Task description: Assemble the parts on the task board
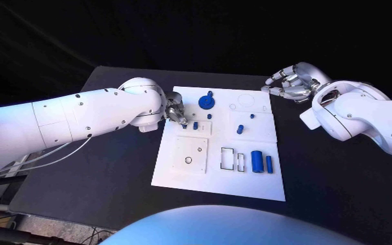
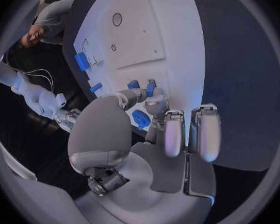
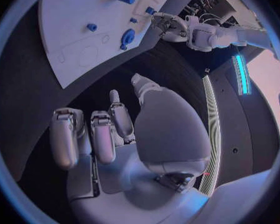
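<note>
The white task board [image 1: 245, 185] lies mid-table. On it are a round blue part [image 1: 207, 102], two small blue parts [image 1: 196, 125] near its left edge, two more small ones [image 1: 240, 129] further right, and two blue cylinders [image 1: 256, 161] at the near right. My left hand [image 1: 175, 113] is over the board's left edge. In the left wrist view its thumb [image 2: 129, 95] and a finger [image 2: 156, 104] are closed on one of the two small parts [image 2: 151, 87]. My right hand [image 1: 290, 85] hovers off the board's far right corner, fingers loosely curled and empty.
Rectangular recesses [image 1: 230, 159] and a square plate with a hole [image 1: 190, 155] mark the board's near half; circle outlines [image 1: 245, 98] mark its far right. Black table [image 1: 98, 171] surrounds the board. The right wrist view shows my left hand [image 3: 171, 27] beside the round part [image 3: 127, 36].
</note>
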